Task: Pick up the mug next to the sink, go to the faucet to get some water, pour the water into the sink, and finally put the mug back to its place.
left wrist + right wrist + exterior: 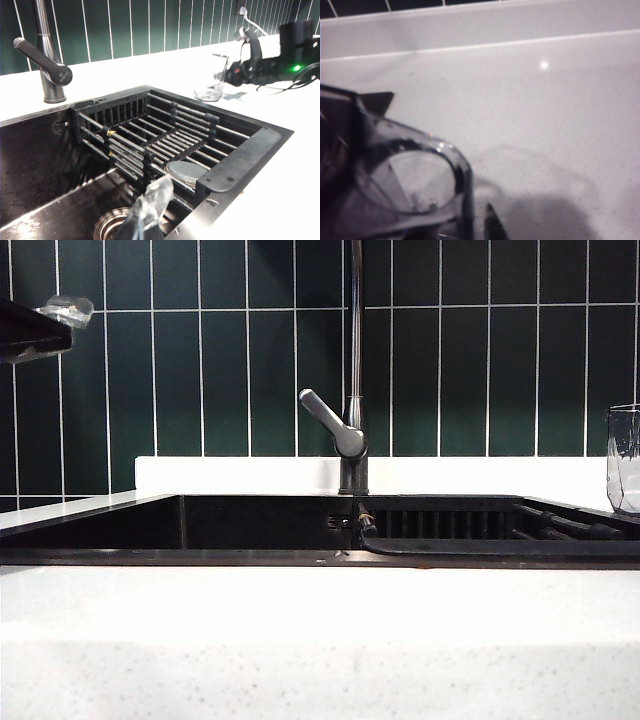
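Note:
The clear faceted mug (624,458) stands upright on the white counter at the right end of the sink (260,556), with nothing visible in it (211,80). My right gripper (236,75) sits right beside it, low over the counter. In the right wrist view the mug (415,175) fills the near side, and one dark fingertip (492,222) stands a small gap off its wall, so the jaws are open. My left gripper (66,312) hangs shut, high at the far left, its plastic-wrapped tips (150,207) over the basin. The faucet (355,360) rises behind the sink's middle.
A ribbed black rack (150,135) fills the right half of the sink, with a round grey disc (186,171) on its floor bars. The metal drain (112,225) lies in the left half. The faucet lever (325,418) angles left. Green tiles back the counter.

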`<state>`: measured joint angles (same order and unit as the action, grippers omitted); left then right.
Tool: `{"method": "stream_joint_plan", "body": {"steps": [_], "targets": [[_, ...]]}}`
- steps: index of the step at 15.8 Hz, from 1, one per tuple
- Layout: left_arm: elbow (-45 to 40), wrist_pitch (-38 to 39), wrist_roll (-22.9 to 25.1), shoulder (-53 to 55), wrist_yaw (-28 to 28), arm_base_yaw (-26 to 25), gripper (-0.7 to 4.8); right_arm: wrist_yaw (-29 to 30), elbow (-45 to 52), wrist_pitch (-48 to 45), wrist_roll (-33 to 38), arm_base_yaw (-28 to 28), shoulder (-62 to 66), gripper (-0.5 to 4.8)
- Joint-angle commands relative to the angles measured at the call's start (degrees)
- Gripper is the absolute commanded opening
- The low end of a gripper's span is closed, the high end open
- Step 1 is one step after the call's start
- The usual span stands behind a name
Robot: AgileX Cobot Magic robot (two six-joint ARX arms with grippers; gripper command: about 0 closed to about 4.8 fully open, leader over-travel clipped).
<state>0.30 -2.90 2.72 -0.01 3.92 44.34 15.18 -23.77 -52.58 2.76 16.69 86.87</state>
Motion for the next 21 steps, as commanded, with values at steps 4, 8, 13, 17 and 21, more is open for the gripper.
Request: {"method": "stream_joint_plan", "body": {"steps": [4, 8, 13, 17, 21], "targets": [[0.1, -0.4, -0.2, 0.0, 0.4, 0.0, -0.05, -0.3, 4.5, 4.3, 0.2, 0.0, -9.0, 1.17], [0.1, -0.4, -0.2, 0.0, 0.4, 0.0, -0.05, -3.9, 10.4, 5.7, 0.7, 0.0, -16.7, 1.17], [0.1, -0.5, -0.2, 0.0, 0.4, 0.0, -0.05, -3.3, 14.2, 11.1, 7.1, -0.9, -30.6, 1.17], [0.1, -0.6, -0.1, 0.0, -0.3, -0.1, -0.05, -2.1, 14.4, 16.4, 7.5, -3.9, -40.7, 0.48], [0.1, -1.0, -0.2, 0.0, -1.3, -0.1, -0.05, 0.2, 15.0, 17.9, 4.9, -10.9, -47.9, -0.06]]}}
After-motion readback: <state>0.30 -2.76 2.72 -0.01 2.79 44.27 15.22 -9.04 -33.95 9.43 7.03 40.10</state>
